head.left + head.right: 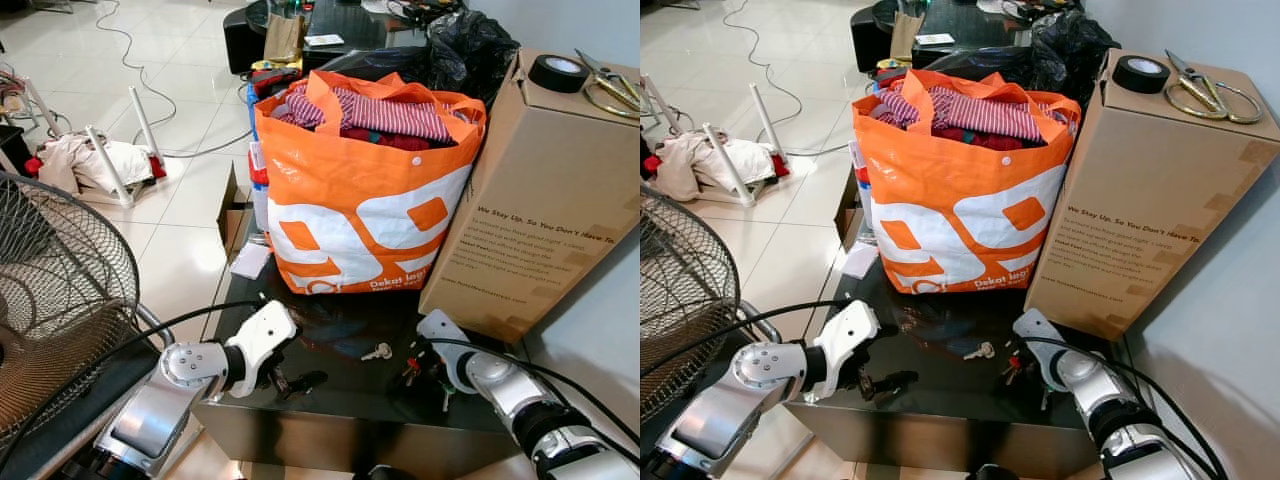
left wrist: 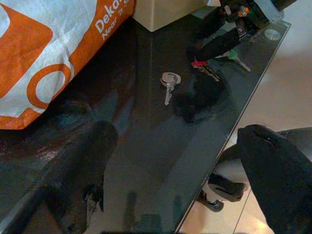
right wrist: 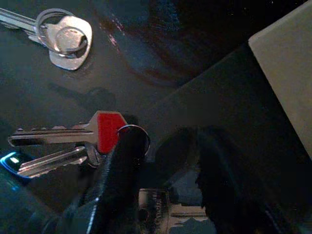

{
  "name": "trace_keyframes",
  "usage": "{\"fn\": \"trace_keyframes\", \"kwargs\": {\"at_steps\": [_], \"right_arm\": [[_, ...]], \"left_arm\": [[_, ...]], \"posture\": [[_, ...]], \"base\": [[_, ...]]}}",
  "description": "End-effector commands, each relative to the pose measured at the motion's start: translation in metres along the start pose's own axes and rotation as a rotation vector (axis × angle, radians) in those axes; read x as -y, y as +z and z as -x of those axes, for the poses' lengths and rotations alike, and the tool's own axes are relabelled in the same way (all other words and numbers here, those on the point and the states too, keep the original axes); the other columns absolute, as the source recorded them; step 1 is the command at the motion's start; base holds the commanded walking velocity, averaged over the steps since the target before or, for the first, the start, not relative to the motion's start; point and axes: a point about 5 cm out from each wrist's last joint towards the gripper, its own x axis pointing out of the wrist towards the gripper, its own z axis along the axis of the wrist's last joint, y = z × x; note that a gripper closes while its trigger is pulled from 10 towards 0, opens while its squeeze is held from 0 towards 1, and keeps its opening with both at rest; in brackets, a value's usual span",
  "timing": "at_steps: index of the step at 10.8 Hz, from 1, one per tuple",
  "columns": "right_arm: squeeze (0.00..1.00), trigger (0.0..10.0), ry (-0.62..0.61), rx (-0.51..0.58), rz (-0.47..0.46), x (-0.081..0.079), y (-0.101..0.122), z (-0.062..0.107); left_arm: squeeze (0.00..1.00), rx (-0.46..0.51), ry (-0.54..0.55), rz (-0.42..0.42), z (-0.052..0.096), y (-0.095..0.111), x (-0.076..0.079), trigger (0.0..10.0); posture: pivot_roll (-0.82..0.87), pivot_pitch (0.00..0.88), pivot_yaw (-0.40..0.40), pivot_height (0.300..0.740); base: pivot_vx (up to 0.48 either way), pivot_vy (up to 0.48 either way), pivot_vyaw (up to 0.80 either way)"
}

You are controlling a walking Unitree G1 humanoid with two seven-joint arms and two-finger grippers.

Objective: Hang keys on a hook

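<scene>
Resting on the dark glass table [image 1: 340,400] at the lower centre of the head views, a bunch of keys [image 3: 78,141] with a red-capped key is seen just under the right gripper [image 1: 415,372]. In the right wrist view its two black fingers [image 3: 117,185] are spread, one lying over the key ring, the other beside it; the keys are not pinched. A single silver key [image 1: 377,351] lies apart on the glass, between the two grippers. The left gripper [image 1: 285,383] is held at the table's near left edge, its fingers spread wide with nothing between them, as shown in the left wrist view. An orange bag [image 1: 360,200] filled with clothes is stood behind the keys, with a cardboard box [image 1: 540,200] touching it on the right. A tape roll [image 1: 558,72] and scissors [image 1: 612,85] are laid on the box. A fan [image 1: 60,290] is seen at the left edge.
</scene>
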Motion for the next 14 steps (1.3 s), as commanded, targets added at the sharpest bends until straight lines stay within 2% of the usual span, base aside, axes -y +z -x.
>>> {"fn": "trace_keyframes", "kwargs": {"at_steps": [1,11,14], "right_arm": [[0.00,0.0,0.013,-0.001,0.005,-0.002,0.000,-0.001],[0.00,0.0,0.066,0.016,0.028,-0.007,-0.007,0.000],[0.00,0.0,0.027,0.086,0.003,0.013,0.000,0.009]], "left_arm": [[0.08,0.009,0.008,-0.025,0.000,0.006,-0.003,10.0],[0.09,0.008,0.003,-0.034,0.000,0.006,-0.003,10.0],[0.09,0.003,0.007,-0.039,0.003,0.005,-0.003,10.0]], "posture": [[-0.04,0.000,-0.033,0.740],[-0.04,0.000,-0.026,0.740],[-0.04,0.000,-0.022,0.740]], "base": [[0.000,0.000,0.00],[0.000,0.000,0.00],[0.000,0.000,0.00]]}}
